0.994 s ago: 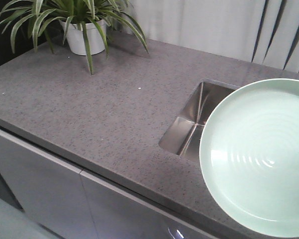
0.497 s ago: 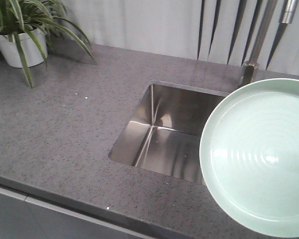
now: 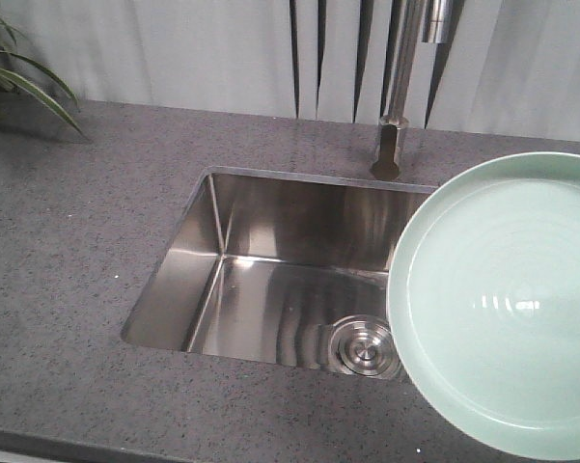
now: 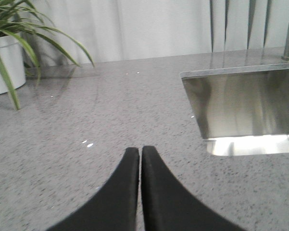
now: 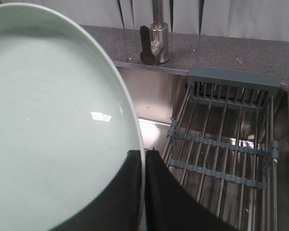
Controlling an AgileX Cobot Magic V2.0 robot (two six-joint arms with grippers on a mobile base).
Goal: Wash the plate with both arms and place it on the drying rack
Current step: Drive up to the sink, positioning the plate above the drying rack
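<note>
Mint-green round glossy plate (image 3: 502, 309): pinched at its rim by right gripper (image 5: 144, 163), held above stainless steel sink (image 3: 299, 207), which has swung fully into view; washing judged next. Left gripper (image 4: 140, 151): fingers together, empty, left of sink. Metal-rod drying rack (image 5: 233, 79): spanning sink's right end.

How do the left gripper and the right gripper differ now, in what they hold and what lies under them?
The left gripper is shut on nothing, its fingers together; the right gripper is shut on the rim of the plate. The left gripper is over the grey countertop, beside the sink; the right gripper is over the sink, near the drying rack. Both have black tapering fingers.
</note>
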